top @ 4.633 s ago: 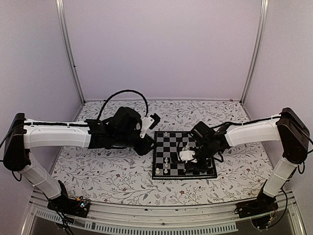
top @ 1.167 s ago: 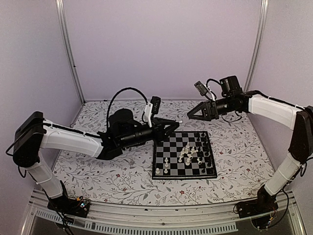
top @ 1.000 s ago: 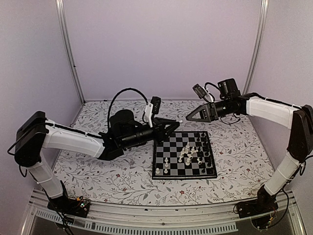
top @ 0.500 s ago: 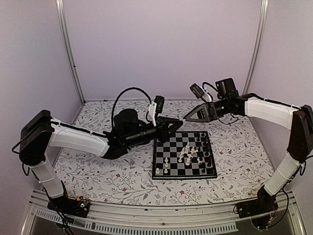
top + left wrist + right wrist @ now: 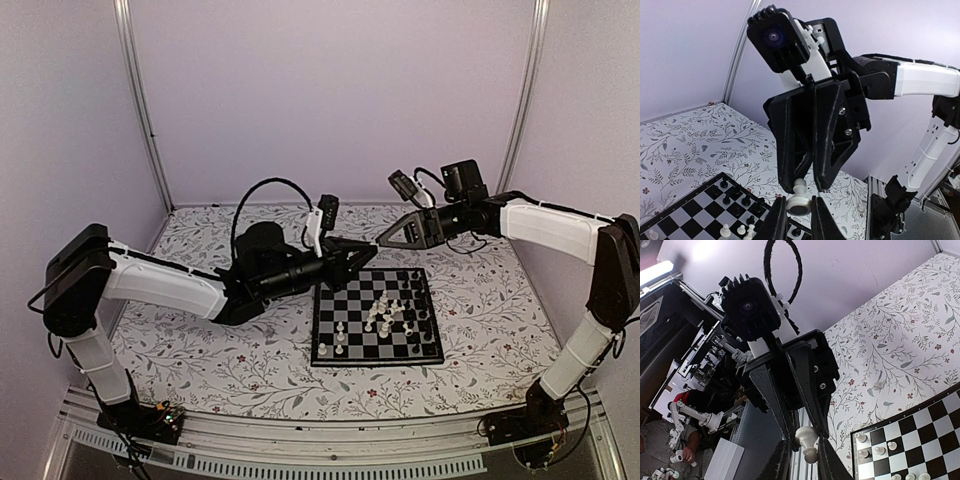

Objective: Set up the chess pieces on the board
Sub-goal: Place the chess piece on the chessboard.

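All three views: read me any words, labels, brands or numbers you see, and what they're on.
None readable: the board, the chess pieces, the left arm, the right arm and the floral table show no text.
Background clutter in the right wrist view is too blurred.

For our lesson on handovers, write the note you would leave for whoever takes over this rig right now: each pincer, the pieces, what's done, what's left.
Left pincer: shut on a white piece, in the air by the board's far edge.
Right pincer: jaws round that same piece, facing the left; a firm grip cannot be told.
Other chess pieces: jumbled on the board's right half, a few near its left edge.
Done: no full rank shows. Left: finish the pass, then set every piece.
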Available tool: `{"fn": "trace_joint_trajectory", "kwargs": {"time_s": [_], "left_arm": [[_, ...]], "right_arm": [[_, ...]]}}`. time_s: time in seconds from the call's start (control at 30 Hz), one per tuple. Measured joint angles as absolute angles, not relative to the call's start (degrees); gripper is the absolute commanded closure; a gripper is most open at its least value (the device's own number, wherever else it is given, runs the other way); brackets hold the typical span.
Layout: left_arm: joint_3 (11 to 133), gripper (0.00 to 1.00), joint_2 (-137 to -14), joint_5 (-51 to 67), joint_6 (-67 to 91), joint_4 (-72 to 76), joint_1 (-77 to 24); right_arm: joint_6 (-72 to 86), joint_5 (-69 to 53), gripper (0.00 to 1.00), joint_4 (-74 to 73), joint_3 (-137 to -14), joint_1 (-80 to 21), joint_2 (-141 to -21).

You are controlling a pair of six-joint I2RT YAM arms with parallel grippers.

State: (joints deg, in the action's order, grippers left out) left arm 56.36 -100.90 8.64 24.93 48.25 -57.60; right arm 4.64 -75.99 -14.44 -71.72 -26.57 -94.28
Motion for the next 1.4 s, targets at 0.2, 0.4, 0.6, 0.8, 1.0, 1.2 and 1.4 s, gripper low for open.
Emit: {"fn": "trace_joint_trajectory", "kwargs": {"time_s": [0.2, 0.4, 0.6, 0.8, 1.0, 1.2, 1.4], "left_arm": [[56.47, 0.77, -100.95, 8.78, 24.95, 48.8, -57.76], [58.15, 0.57, -101.14, 7.6, 24.21, 46.19, -57.76], [58.08, 0.36, -92.18, 3.25, 16.93, 33.3, -57.56], [62.35, 0.32, -77.23, -6.87, 8.51, 22.59, -53.1], [61.52, 0.32, -76.58, -13.08, 4.23, 17.78, -44.47], [57.1, 0.3, -76.55, -14.81, 0.71, 12.67, -42.68], [56.93, 0.3, -74.24, -16.51, -0.86, 12.56, -42.04]], "right_arm": [[4.86, -75.53, 0.98, -13.93, -71.57, -26.52, -94.28], [3.25, -72.86, 1.0, -15.79, -72.01, -26.7, -94.28], [-7.7, -61.21, 1.0, -25.91, -78.94, -27.11, -95.15], [-19.35, -44.31, 1.0, -35.59, -88.71, -30.94, -101.62], [-26.61, -27.88, 1.0, -41.15, -93.93, -37.58, -109.62], [-30.87, -17.17, 1.0, -45.54, -99.09, -43.81, -116.36], [-32.97, -12.14, 1.0, -48.88, -102.41, -47.81, -123.26]]}}
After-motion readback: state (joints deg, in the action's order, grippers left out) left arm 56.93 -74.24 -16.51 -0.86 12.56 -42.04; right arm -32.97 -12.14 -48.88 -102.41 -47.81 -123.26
